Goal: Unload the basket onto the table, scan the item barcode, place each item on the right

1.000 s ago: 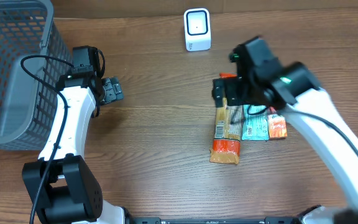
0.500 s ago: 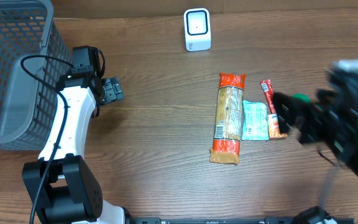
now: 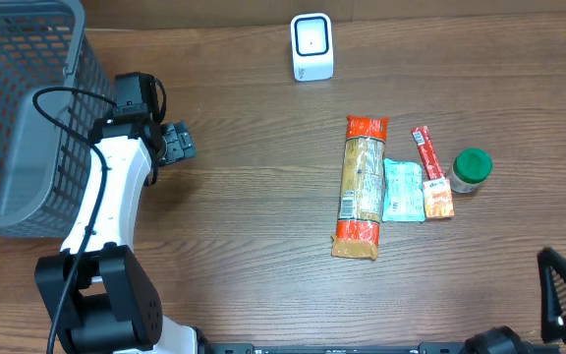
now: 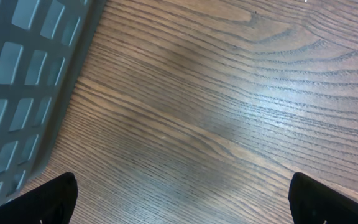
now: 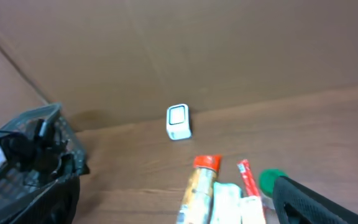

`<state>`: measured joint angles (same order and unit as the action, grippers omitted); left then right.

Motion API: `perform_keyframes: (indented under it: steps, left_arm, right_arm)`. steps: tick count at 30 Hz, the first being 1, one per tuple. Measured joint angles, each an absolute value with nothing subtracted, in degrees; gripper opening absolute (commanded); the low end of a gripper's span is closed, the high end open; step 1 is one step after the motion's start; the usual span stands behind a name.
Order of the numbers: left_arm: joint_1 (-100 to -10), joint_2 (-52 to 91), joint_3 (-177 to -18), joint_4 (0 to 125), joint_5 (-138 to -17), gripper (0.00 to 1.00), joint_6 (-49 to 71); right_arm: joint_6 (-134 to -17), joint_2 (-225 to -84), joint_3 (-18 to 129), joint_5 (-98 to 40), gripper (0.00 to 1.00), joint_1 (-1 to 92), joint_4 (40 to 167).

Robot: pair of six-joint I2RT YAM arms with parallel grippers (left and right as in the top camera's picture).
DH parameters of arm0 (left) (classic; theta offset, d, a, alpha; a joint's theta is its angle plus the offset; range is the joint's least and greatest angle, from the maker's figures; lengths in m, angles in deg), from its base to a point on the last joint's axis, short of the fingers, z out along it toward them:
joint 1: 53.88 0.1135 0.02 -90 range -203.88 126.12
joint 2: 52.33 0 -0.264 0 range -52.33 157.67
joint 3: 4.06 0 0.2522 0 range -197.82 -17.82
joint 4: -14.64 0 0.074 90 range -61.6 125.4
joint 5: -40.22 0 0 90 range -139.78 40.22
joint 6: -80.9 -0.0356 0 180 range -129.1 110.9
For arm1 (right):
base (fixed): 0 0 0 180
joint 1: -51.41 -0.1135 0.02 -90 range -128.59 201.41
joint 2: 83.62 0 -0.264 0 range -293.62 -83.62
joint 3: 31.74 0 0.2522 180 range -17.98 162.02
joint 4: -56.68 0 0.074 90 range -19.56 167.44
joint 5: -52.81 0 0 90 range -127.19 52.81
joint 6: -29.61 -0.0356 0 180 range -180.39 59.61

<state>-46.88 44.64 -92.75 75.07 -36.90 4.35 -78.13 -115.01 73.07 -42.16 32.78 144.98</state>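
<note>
The right gripper (image 3: 556,295) is back in the near right corner, open and empty like the left gripper (image 3: 177,143), leaving a green-top jar (image 3: 472,167) by the packets (image 3: 402,190), not at the scanner (image 3: 311,46).

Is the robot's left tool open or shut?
Open. The left tool has its black fingertips far apart in the wrist view, nothing between them.

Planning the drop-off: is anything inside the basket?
Nothing shows inside the basket, only its bare mesh. Its left part is cut off in the overhead view, so that stays unseen.
</note>
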Motion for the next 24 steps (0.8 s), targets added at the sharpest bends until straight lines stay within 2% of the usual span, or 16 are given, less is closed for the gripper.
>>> perform_keyframes:
  steps: [6,13,17,24]
  left_arm:
    - [-46.88,44.64,-92.75,75.05,-36.9,1.0,4.35]
    - [-46.88,44.64,-92.75,75.03,-36.9,1.0,4.35]
    - [-46.88,44.64,-92.75,75.03,-36.9,1.0,4.35]
    - [-46.88,44.64,-92.77,75.05,-36.9,1.0,4.35]
  right_arm:
    - [-78.15,-110.56,69.22,-42.1,1.0,35.69,144.98]
    - [-78.15,-100.63,54.66,-42.14,1.0,36.06,138.38]
    - [-78.13,-94.53,44.35,-42.14,1.0,36.12,130.43]
    - [-78.15,-85.73,24.31,-41.86,1.0,37.94,107.69]
